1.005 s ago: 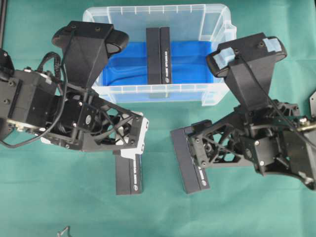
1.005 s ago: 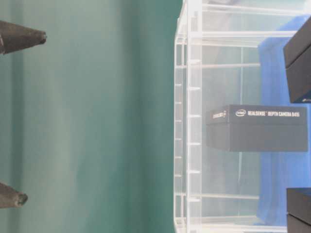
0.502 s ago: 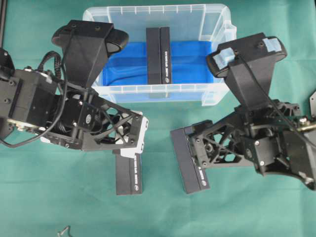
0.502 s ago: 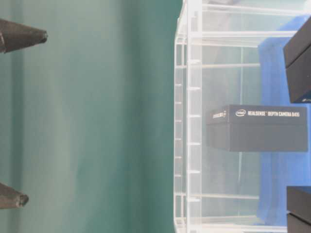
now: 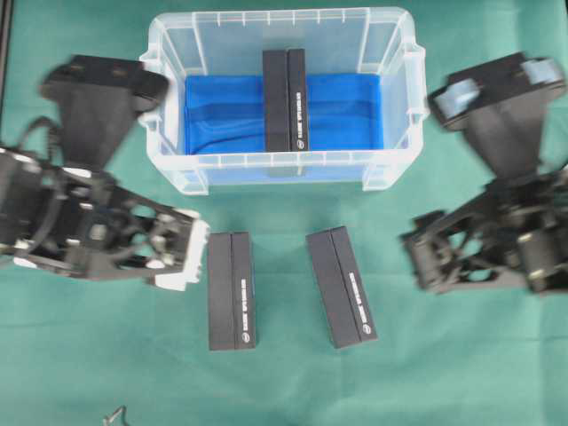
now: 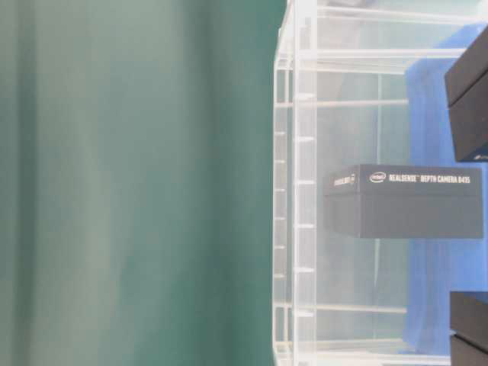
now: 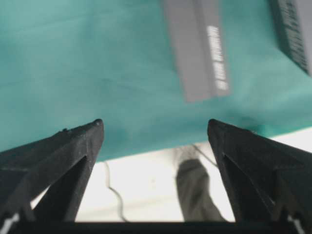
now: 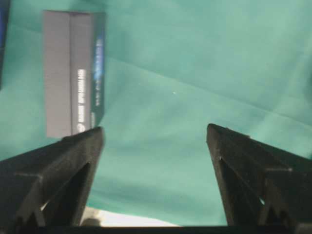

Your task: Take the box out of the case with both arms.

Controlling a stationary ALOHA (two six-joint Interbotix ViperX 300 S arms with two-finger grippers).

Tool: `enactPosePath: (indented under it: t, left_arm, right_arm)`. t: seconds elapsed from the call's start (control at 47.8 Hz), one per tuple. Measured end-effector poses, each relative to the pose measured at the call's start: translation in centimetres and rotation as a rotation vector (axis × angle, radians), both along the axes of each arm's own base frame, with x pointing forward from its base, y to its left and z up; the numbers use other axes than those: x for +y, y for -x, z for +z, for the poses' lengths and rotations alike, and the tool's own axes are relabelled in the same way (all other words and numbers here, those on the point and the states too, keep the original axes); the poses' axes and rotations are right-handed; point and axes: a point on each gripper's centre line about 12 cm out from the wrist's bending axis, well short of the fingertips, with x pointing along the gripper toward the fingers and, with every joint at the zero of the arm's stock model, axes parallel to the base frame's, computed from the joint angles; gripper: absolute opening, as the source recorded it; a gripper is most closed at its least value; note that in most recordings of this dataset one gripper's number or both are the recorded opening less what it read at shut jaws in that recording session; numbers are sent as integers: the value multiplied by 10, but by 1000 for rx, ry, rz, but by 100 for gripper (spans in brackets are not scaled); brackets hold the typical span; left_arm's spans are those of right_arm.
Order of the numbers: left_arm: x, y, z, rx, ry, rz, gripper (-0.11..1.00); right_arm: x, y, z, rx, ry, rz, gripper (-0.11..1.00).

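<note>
One black box (image 5: 285,100) stands on edge on the blue lining (image 5: 337,111) at the middle of the clear case (image 5: 281,174), its long side running front to back. Through the case wall in the table-level view its side reads "intel REALSENSE DEPTH CAMERA D435". Parts of two further black boxes show at the right edge of that view; their place relative to the case cannot be told there.

Two more black boxes lie on the green cloth (image 5: 284,382) in front of the case, between the two grippers. The left box (image 5: 231,290) lies straight, just beside the white-tipped fingers of the left gripper (image 5: 182,260) but apart from them. The right box (image 5: 341,287) lies slightly turned, well clear of the right gripper (image 5: 419,263). Both carry white lettering along one long side, too small to read.

Both grippers are blurred in the overhead view. In the wrist views the left fingers (image 7: 73,146) and the right fingers (image 8: 73,151) stand spread wide with only cloth between them; neither grasps anything. Nothing stands between either gripper and the case. A small dark metal object (image 5: 114,415) lies at the cloth's near edge.
</note>
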Motion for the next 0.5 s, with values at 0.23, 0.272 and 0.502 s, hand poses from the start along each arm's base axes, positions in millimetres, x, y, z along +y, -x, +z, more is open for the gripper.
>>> enactPosePath:
  t: [0.23,0.272,0.502]
  left_arm:
    - [6,50,-7,15,11,38,91]
    - [8,59,-9,13,13,49,91]
    - [11,92,-11,2,28,69,91]
  right_arm:
    - [-10,43,3,-22,-16,-56,84]
    - [-12,51,3,-26,-18,-67,84]
    - [-22,81,4,-18,-18,-96,84]
